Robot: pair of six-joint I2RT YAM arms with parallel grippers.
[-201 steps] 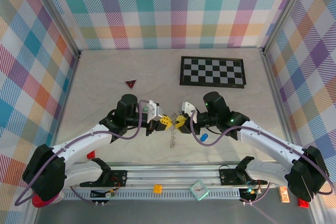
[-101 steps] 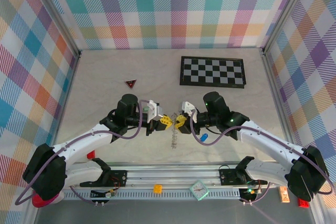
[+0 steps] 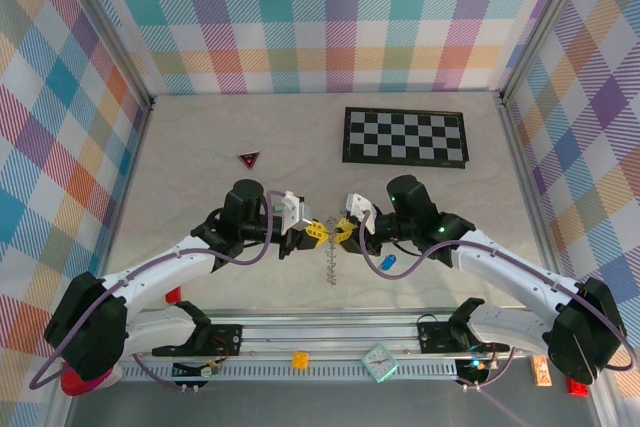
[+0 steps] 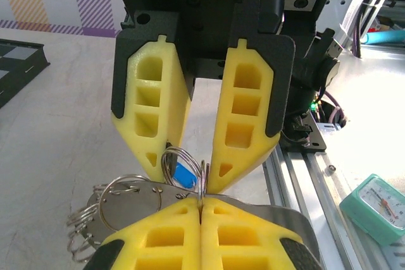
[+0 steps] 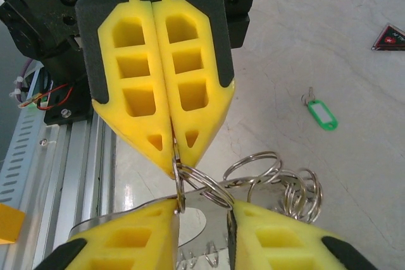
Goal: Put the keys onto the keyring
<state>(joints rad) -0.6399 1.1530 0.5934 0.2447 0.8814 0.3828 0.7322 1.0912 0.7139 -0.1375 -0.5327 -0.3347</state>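
The red triangle lies on the table, left of centre, just behind the left arm. In the right wrist view it shows at the far edge, and the green key lies flat on the table nearer in, apart from everything else.

At the centre, the left gripper points right, tip to tip with the other gripper. Its yellow fingers are pressed flat together and pinch a wire loop of the keyring at their very tips. The keyring is held up off the table between the two grippers. Its bundle of silvery rings hangs to one side, and the chain dangles below free in the air.

The right gripper faces left. Its jaws stand partway apart, narrowing toward the tips, with the same loop and a flat grey metal piece between them. One loop touches the inner face of one finger. It is not clear whether the jaws actually press on the metal.

The blue key lies on the table just beside the right arm, below and to the right of the grippers. The checkerboard lies flat at the far right.
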